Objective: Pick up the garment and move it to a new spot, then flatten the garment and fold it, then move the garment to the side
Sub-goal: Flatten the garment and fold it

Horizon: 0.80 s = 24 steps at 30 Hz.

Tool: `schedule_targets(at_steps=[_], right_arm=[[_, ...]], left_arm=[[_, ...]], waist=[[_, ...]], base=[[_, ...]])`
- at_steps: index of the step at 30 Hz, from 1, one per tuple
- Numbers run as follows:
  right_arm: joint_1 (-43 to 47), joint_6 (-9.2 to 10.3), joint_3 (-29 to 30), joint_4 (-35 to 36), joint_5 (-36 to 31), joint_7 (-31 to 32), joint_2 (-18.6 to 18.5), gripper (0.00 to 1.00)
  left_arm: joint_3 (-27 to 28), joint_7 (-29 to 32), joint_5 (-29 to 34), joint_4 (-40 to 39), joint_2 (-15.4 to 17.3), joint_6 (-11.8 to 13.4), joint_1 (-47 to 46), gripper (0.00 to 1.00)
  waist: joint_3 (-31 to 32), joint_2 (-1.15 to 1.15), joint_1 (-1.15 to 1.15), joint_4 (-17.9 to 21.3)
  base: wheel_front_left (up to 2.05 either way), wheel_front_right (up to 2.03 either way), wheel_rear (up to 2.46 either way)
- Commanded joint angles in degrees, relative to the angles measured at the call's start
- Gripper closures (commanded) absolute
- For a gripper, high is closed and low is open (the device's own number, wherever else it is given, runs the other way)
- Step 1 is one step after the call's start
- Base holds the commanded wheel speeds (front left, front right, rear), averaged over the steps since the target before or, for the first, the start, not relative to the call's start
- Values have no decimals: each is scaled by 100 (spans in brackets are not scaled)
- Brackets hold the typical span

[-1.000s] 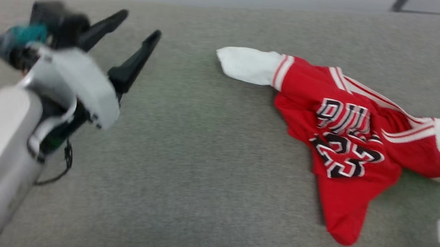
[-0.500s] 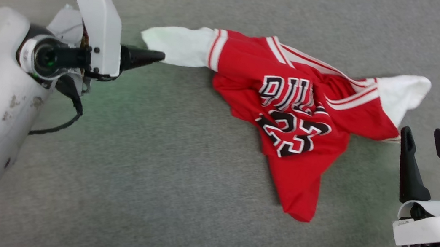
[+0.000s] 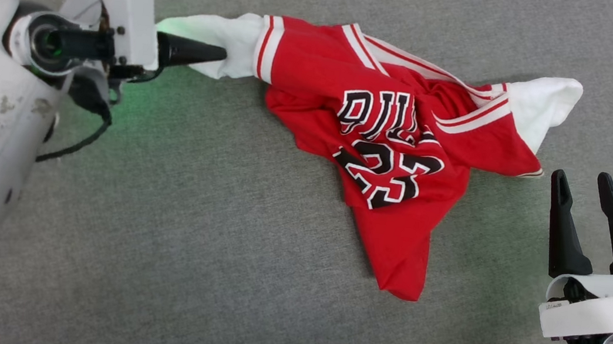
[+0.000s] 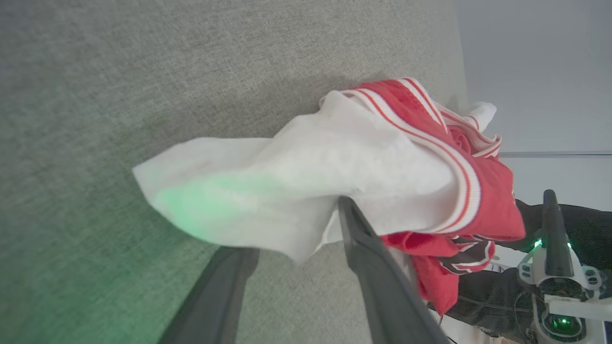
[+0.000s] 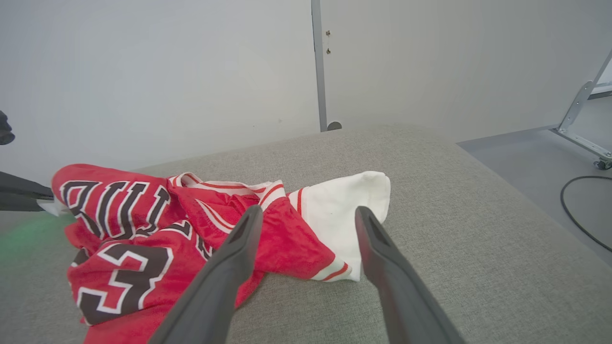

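Head view looks down; both wrist views skim low, sharing the garment (image 3: 319,79).

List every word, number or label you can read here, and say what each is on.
"BUL": black white-edged lettering on the garment's red cloth; further letters lost in folds.
"23": number beneath that lettering.
Small label on the right gripper's white housing: too small to read.

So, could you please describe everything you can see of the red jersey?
The garment is a red jersey of soft cloth, with white short sleeves, red-white striped trim and black white-edged lettering and number. It lies crumpled on the grey fabric surface, sleeves spread to either side. The left pincer straddles one white sleeve, jaws open.
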State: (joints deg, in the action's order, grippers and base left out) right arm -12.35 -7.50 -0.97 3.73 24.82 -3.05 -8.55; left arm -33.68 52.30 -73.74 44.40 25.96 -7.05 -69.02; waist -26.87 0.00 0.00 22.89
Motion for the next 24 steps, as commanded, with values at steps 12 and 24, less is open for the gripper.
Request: schedule_targets(at_steps=[12,24], right_arm=[[59,2,185,189,-82,209,-137,0],[257,2,384,595,-247,792,-304,0]], left_arm=[[122,-214,-317,-178,19,-49,225,100],[263,-105,-787,-1239,968,-52,1489,100]], waist=[[376,0,0,-840],[948,0,0,-1876]], base=[[0,0,0],[0,0,0]])
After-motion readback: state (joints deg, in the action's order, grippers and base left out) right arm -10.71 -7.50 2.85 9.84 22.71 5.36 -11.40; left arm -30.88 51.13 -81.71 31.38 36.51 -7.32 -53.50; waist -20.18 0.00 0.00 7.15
